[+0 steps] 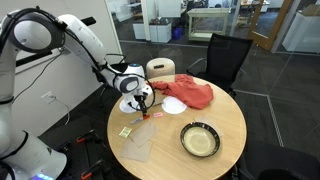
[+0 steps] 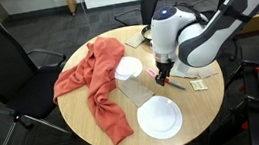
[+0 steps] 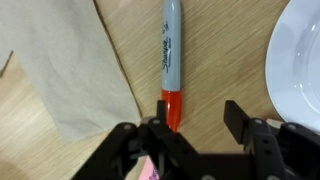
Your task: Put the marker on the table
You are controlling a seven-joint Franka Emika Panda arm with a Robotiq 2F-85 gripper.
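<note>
The marker (image 3: 171, 60) is grey with a red cap. It lies flat on the round wooden table (image 3: 215, 55), and in the wrist view it points away from me. My gripper (image 3: 197, 112) is open just above the table, and its left finger stands beside the red cap without closing on it. In both exterior views the gripper (image 1: 141, 101) (image 2: 162, 75) hangs low over the table's middle, beside the marker's red cap. The marker is small but visible in those views.
A red cloth (image 1: 188, 92) (image 2: 91, 83) lies draped across the table. A white plate (image 1: 199, 139) (image 2: 159, 116) sits near the edge, its rim (image 3: 300, 60) to the right of the marker. A pale paper sheet (image 3: 60, 60) lies to its left. Black chairs (image 1: 225, 55) (image 2: 7, 58) stand around.
</note>
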